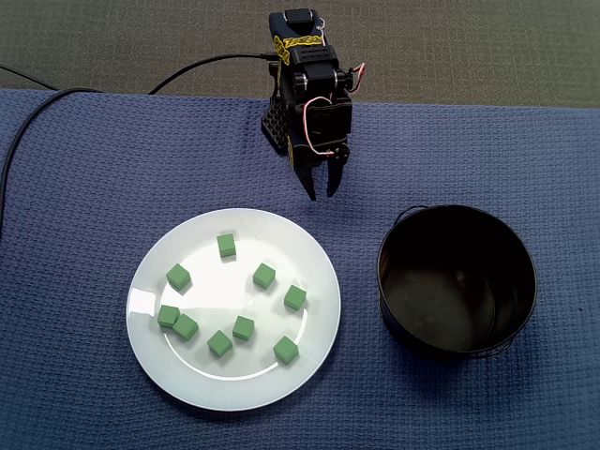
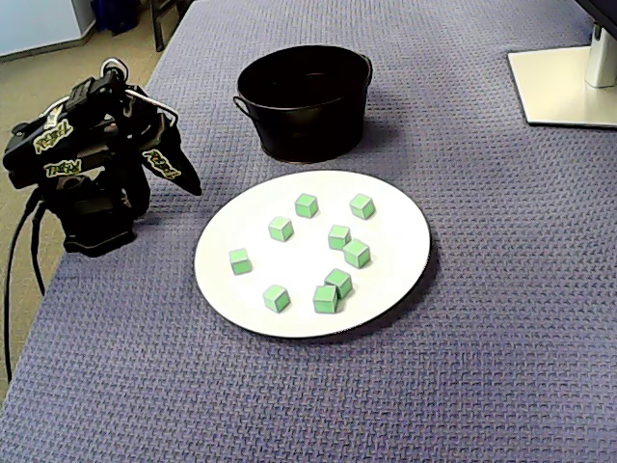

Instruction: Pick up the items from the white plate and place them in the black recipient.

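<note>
Nine green cubes (image 1: 264, 276) lie scattered on the white plate (image 1: 150, 272), lower left in a fixed view. They look light and stiff, so pinch opposite flat faces. Up top, the fingers (image 1: 309, 185) hang narrowly parted, empty; the black pot (image 1: 441, 300) waits lower right.

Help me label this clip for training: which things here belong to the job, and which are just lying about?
Part of the job: nine green cubes, the white plate they sit on, the empty black bucket, the end effector.

Just lying about: the blue cloth covering the table, the white stand base at the top right of a fixed view.
</note>
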